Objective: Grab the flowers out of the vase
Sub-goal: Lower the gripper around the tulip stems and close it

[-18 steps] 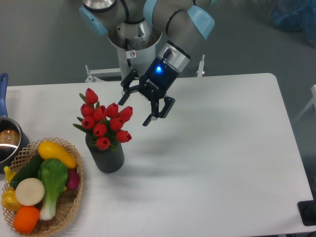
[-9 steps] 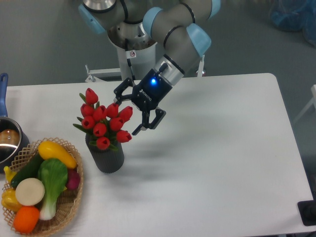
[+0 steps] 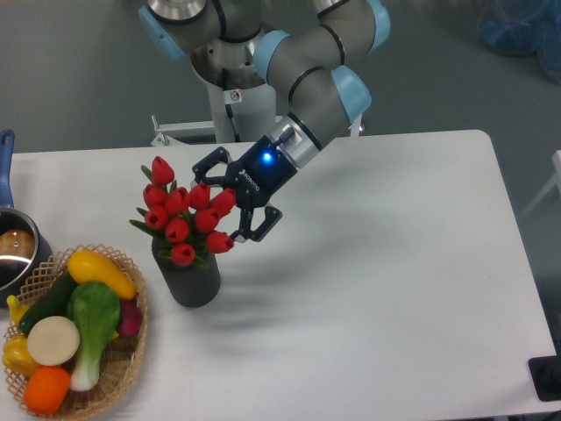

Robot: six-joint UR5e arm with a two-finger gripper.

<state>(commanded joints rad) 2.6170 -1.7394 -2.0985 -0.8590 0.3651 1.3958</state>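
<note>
Red tulip-bud flowers (image 3: 188,215) stand in the ribbed dark cylindrical vase (image 3: 188,281). The gripper (image 3: 225,201), fingers spread apart, flanks the rightmost buds.

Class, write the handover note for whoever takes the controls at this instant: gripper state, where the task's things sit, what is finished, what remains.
Gripper: open, jaws spread at the right edge of the flowers, nothing gripped.
Flowers: upright in the vase, which stands on the table beside the basket of toy vegetables.
Done: approach to the bunch.
Left: close on the flowers and lift them out of the vase.
</note>
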